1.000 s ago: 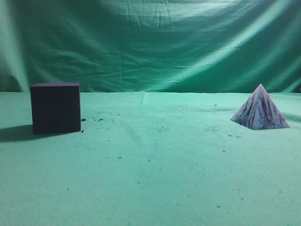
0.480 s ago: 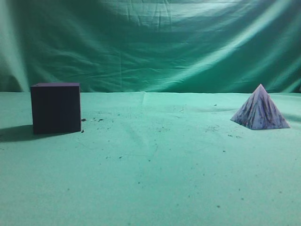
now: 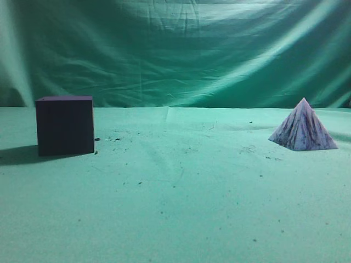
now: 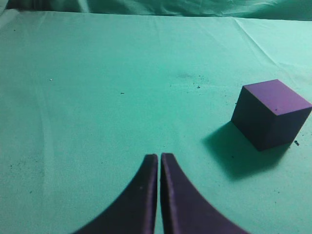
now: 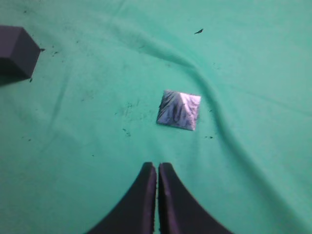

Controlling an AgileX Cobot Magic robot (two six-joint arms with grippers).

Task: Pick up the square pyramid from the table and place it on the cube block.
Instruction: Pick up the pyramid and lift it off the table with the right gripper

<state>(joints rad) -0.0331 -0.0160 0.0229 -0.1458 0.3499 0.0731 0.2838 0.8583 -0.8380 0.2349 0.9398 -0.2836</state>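
Note:
The marbled white-lavender square pyramid (image 3: pixel 303 127) stands on the green table (image 3: pixel 181 197) at the right; it also shows in the right wrist view (image 5: pixel 179 109). The dark purple-black cube block (image 3: pixel 65 125) stands at the left and shows in the left wrist view (image 4: pixel 271 113) and at the right wrist view's top left corner (image 5: pixel 15 50). My left gripper (image 4: pixel 159 158) is shut and empty, above bare cloth to the left of the cube. My right gripper (image 5: pixel 157 166) is shut and empty, above the cloth short of the pyramid. Neither gripper shows in the exterior view.
A wrinkled green backdrop (image 3: pixel 181 49) hangs behind the table. The cloth has folds near the pyramid (image 5: pixel 219 92) and small dark specks (image 3: pixel 118 138) by the cube. A wide stretch of cloth lies between cube and pyramid.

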